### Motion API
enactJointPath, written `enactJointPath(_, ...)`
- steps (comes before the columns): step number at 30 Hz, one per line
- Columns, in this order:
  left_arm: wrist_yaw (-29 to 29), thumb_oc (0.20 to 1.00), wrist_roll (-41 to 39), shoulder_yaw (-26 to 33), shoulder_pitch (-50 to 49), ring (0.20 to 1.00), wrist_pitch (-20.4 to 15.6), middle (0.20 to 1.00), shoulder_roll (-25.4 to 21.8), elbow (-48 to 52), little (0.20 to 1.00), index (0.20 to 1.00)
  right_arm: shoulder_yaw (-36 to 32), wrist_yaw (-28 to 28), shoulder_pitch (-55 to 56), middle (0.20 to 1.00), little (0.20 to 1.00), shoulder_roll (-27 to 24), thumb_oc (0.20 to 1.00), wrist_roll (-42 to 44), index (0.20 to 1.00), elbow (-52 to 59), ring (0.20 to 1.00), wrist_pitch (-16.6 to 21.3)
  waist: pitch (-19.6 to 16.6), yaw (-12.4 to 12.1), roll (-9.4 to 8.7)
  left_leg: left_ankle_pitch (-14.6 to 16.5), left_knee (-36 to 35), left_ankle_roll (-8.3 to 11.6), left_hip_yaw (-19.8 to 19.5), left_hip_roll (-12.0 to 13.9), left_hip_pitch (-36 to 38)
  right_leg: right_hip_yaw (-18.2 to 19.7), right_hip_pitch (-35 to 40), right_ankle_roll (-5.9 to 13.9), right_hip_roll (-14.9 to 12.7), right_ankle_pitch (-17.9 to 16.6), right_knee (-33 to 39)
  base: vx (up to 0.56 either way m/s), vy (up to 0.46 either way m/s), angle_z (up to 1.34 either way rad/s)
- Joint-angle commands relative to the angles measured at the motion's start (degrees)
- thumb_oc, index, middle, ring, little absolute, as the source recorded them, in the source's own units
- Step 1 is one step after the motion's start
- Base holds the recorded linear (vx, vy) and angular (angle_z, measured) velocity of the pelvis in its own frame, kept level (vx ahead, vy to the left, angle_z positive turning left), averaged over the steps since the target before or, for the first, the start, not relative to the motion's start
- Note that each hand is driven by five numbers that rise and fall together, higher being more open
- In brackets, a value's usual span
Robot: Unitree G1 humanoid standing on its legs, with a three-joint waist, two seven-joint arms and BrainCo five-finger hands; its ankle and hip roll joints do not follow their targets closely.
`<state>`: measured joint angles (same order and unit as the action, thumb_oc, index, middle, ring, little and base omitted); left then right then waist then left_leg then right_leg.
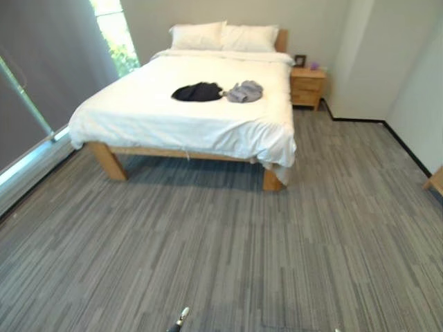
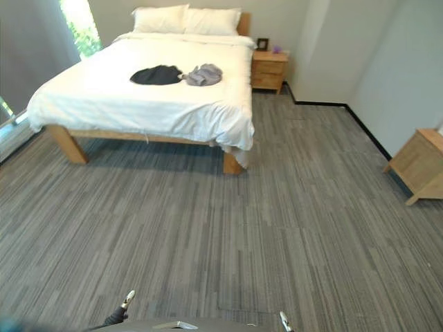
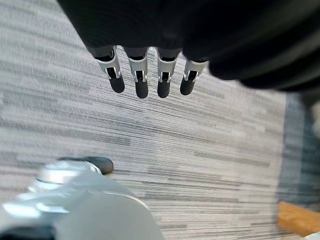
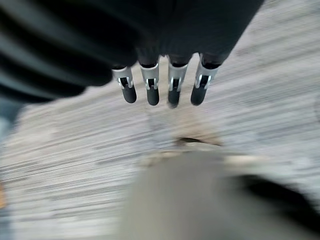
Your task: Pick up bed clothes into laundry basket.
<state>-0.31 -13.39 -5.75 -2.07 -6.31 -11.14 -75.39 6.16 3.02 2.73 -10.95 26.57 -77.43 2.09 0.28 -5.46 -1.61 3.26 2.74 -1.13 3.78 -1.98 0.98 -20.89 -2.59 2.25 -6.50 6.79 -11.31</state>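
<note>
A black garment [image 1: 198, 92] and a grey garment [image 1: 245, 91] lie bunched side by side in the middle of the white bed [image 1: 152, 117], far across the floor from me. My left hand [image 3: 139, 75] hangs over the grey carpet with straight fingers and holds nothing. My right hand [image 4: 150, 85] hangs the same way, fingers straight and empty. One fingertip of the left hand [image 1: 181, 318] pokes up at the lower edge of the left eye view.
Two white pillows [image 1: 221, 36] lie at the bed's head. A wooden nightstand [image 1: 306, 86] stands to the bed's right, and a wooden cabinet [image 2: 419, 166] sits by the right wall. A window [image 1: 114, 34] is on the left. Wide grey carpet [image 1: 228, 249] stretches between me and the bed.
</note>
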Motion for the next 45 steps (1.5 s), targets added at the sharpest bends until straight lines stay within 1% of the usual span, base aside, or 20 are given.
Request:
enactJointPath(1, -0.12, 1.000, -0.80, -0.42, 4.95, 1.000, -1.43, 1.000, 0.94, -2.23, 1.000, 1.000, 0.82, 0.56, -5.12, 1.000, 1.000, -1.14, 1.000, 2.29, 1.000, -1.25, 1.000, 1.80, 2.45, -1.50, -1.03, -4.92, -7.74, 5.17, -1.42, 3.15, 1.96, -1.97, 11.25, 5.96, -2.69, -9.28, 16.31, 0.00, 0.000, 0.00)
enactJointPath(6, 1.28, 1.000, 0.13, -0.88, 5.09, 1.000, -1.78, 1.000, 1.14, -1.62, 1.000, 1.000, 1.45, 0.47, -4.68, 1.000, 1.000, -0.42, 1.000, 1.47, 1.000, -2.14, 1.000, 1.68, 2.50, -2.18, -1.42, -4.68, -7.74, 4.85, -1.99, 2.70, 1.93, -2.24, 11.38, 6.17, -2.89, -9.25, 16.31, 0.01, 0.026, 0.05)
enactJointPath(10, 2.84, 1.000, -0.37, -0.30, 6.44, 1.000, -1.45, 1.000, 0.64, -1.58, 1.000, 1.000, 0.04, -0.03, -5.10, 1.000, 1.000, -1.44, 1.000, 2.53, 1.000, -2.62, 1.000, 1.60, 2.26, -1.80, -1.50, -4.50, -7.74, 4.81, -1.85, 2.66, 1.96, -1.92, 11.27, 6.28, -2.81, -9.20, 16.31, 0.01, 0.024, 0.04)
enactJointPath(13, 2.84, 1.000, -3.05, -0.38, 7.68, 1.000, -2.57, 1.000, -1.67, 3.34, 1.000, 1.000, -2.52, -0.70, -6.96, 1.000, 1.000, -4.50, 1.000, 4.41, 1.000, -1.26, 1.000, 2.15, 2.26, -1.25, -1.34, -4.40, -7.74, 4.85, -1.24, 2.72, 2.14, -1.13, 10.97, 6.48, -2.73, -9.42, 16.31, 0.00, 0.045, -0.07)
enactJointPath(15, 3.19, 1.000, -4.27, -0.56, 7.33, 1.000, -3.40, 1.000, -4.09, 10.23, 1.000, 1.000, -3.36, -1.12, -8.14, 1.000, 1.000, -6.45, 1.000, 5.65, 1.000, 2.70, 1.000, 2.91, 2.45, -1.12, -1.27, -4.55, -7.74, 4.86, -1.08, 2.68, 2.06, -0.88, 10.72, 6.63, -2.71, -9.69, 16.31, -0.03, 0.033, -0.13)
enactJointPath(17, 2.48, 1.000, -6.42, -0.17, 4.21, 1.000, -3.72, 1.000, -7.68, 25.70, 1.000, 1.000, -4.17, -1.59, -8.13, 1.000, 1.000, -8.22, 1.000, 6.45, 1.000, 12.43, 1.000, 3.74, 2.89, -1.11, -1.23, -4.79, -7.74, 4.84, -0.92, 2.69, 1.87, -0.36, 10.32, 6.80, -2.76, -10.18, 16.31, -0.05, 0.026, -0.08)
enactJointPath(18, 2.52, 1.000, -6.40, -0.15, 3.93, 1.000, -3.53, 1.000, -7.74, 26.02, 1.000, 1.000, -4.14, -1.69, -7.92, 1.000, 1.000, -8.16, 1.000, 6.40, 1.000, 12.66, 1.000, 3.64, 2.80, -1.13, -1.26, -4.77, -7.74, 4.85, -0.89, 2.70, 1.91, -0.32, 10.34, 6.80, -2.75, -10.18, 16.31, -0.03, 0.015, -0.05)
enactJointPath(20, 2.47, 1.000, -6.37, 2.80, -1.25, 1.000, -3.84, 1.000, -10.17, 42.09, 1.000, 1.000, -5.29, -3.26, -4.46, 1.000, 1.000, -9.13, 1.000, 4.20, 1.000, 32.36, 1.000, 4.86, 3.22, -0.91, -1.15, -4.89, -7.74, 4.83, -0.52, 2.76, 1.88, 0.00, 10.12, 6.97, -2.83, -10.41, 16.31, -0.04, 0.025, -0.05)
enactJointPath(21, 2.49, 1.000, -6.35, 2.82, -1.43, 1.000, -3.74, 1.000, -10.19, 42.27, 1.000, 1.000, -5.27, -3.34, -4.28, 1.000, 1.000, -9.08, 1.000, 4.14, 1.000, 32.57, 1.000, 4.77, 3.09, -0.89, -1.17, -4.89, -7.74, 4.82, -0.52, 2.75, 1.84, 0.00, 10.07, 6.97, -2.84, -10.42, 16.31, -0.03, 0.025, -0.08)
enactJointPath(24, 2.89, 1.000, -9.76, 4.27, -2.92, 1.000, -5.21, 1.000, -9.05, 53.07, 1.000, 1.000, -4.54, -3.42, -0.97, 1.000, 1.000, -8.03, 1.000, 2.62, 1.000, 49.86, 1.000, 6.96, 3.64, -0.64, -1.02, -4.72, -7.74, 4.81, -0.14, 2.72, 2.00, 0.08, 10.24, 7.07, -3.17, -10.54, 16.31, -0.02, 0.023, -0.11)
enactJointPath(26, 2.90, 1.000, -9.76, 4.27, -3.00, 1.000, -5.14, 1.000, -9.07, 53.17, 1.000, 1.000, -4.56, -3.46, -0.86, 1.000, 1.000, -8.01, 1.000, 2.58, 1.000, 50.01, 1.000, 6.87, 3.44, -0.58, -1.08, -4.90, -7.74, 4.76, -0.19, 2.66, 1.73, 0.02, 10.00, 7.08, -3.23, -10.66, 16.31, -0.01, 0.013, -0.06)
enactJointPath(27, 1.01, 1.000, -12.13, 3.21, -3.24, 1.000, -5.36, 1.000, -9.14, 55.12, 1.000, 1.000, -4.01, -1.34, -0.30, 1.000, 1.000, -7.16, 1.000, 6.48, 1.000, 52.20, 1.000, 6.83, 3.48, -0.44, -1.13, -4.87, -7.74, 4.75, -0.18, 2.59, 1.71, 0.08, 9.97, 7.08, -3.34, -10.74, 16.31, 0.00, 0.020, -0.05)
enactJointPath(28, 1.42, 1.000, -9.46, 2.55, -3.72, 1.000, -4.86, 1.000, -10.25, 59.62, 1.000, 1.000, -2.00, -0.02, 0.93, 1.000, 1.000, -7.32, 1.000, 5.90, 1.000, 58.38, 1.000, 6.87, 3.58, -0.44, -1.23, -4.81, -7.74, 4.71, 0.00, 2.54, 1.80, 0.07, 10.03, 7.05, -3.42, -10.76, 16.31, 0.00, 0.000, 0.00)
enactJointPath(29, 2.21, 1.000, -8.26, 3.09, -3.65, 1.000, -5.13, 1.000, -10.05, 63.13, 1.000, 1.000, -0.26, -0.59, 0.30, 1.000, 1.000, -8.97, 1.000, -3.18, 1.000, 65.39, 1.000, 6.81, 3.63, -0.48, -1.31, -4.66, -7.74, 4.65, 0.04, 2.44, 1.78, 0.12, 9.96, 7.02, -3.49, -10.77, 16.31, 0.00, 0.000, 0.00)
enactJointPath(30, 2.23, 1.000, -8.22, 3.13, -3.72, 1.000, -5.07, 1.000, -10.02, 63.21, 1.000, 1.000, -0.24, -0.68, 0.41, 1.000, 1.000, -8.92, 1.000, -3.35, 1.000, 65.62, 1.000, 6.65, 3.65, -0.46, -1.29, -4.64, -7.74, 4.65, 0.05, 2.45, 1.83, 0.13, 10.01, 7.02, -3.48, -10.77, 16.31, 0.01, 0.021, -0.06)
enactJointPath(31, 2.91, 1.000, -8.86, 3.34, -3.30, 1.000, -5.82, 1.000, -9.17, 64.06, 1.000, 1.000, 0.04, -1.76, 0.11, 1.000, 1.000, -8.55, 1.000, -6.61, 1.000, 67.07, 1.000, 7.18, 3.74, -0.41, -1.23, -4.52, -7.74, 4.58, 0.20, 2.44, 1.85, 0.25, 10.00, 7.04, -3.58, -10.72, 16.31, 0.01, 0.013, -0.06)
enactJointPath(35, 4.23, 1.000, -10.88, 2.70, -2.60, 1.000, -6.08, 1.000, -7.15, 63.65, 1.000, 1.000, 1.69, -2.35, 0.03, 1.000, 1.000, -6.78, 1.000, -6.96, 1.000, 65.37, 1.000, 7.46, 4.03, -0.36, -1.22, -4.42, -7.74, 4.39, 0.22, 2.34, 1.88, 0.34, 9.99, 7.01, -3.68, -10.73, 16.31, 0.00, 0.005, -0.01)
enactJointPath(37, 4.10, 1.000, -15.33, 1.47, -1.94, 1.000, -5.49, 1.000, -5.67, 61.47, 1.000, 1.000, 3.78, -2.41, -0.43, 1.000, 1.000, -6.17, 1.000, -6.85, 1.000, 63.02, 1.000, 6.58, 4.24, -0.45, -1.34, -4.38, -7.74, 4.25, 0.37, 2.32, 1.94, 0.26, 9.99, 7.07, -3.77, -10.85, 16.31, 0.00, 0.000, 0.00)
enactJointPath(40, 4.21, 1.000, -11.85, 1.39, -1.88, 1.000, -4.89, 1.000, -6.70, 62.20, 1.000, 1.000, 4.65, -1.73, -0.69, 1.000, 1.000, -6.42, 1.000, -7.16, 1.000, 63.78, 1.000, 6.12, 4.47, -0.76, -1.49, -4.24, -7.74, 4.04, 0.51, 2.21, 2.03, 0.35, 9.90, 7.25, -3.87, -10.90, 16.31, 0.02, 0.026, -0.04)
enactJointPath(45, 4.65, 1.000, -12.40, 1.40, -2.20, 1.000, -5.06, 1.000, -6.56, 61.60, 1.000, 1.000, 5.80, -1.60, -1.58, 1.000, 1.000, -6.77, 1.000, -7.30, 1.000, 62.97, 1.000, 5.81, 5.11, -1.79, -2.19, -3.98, -7.74, 3.44, 0.87, 1.55, 1.70, 0.40, 9.52, 8.02, -4.75, -11.88, 16.31, 0.03, 0.085, -0.09)
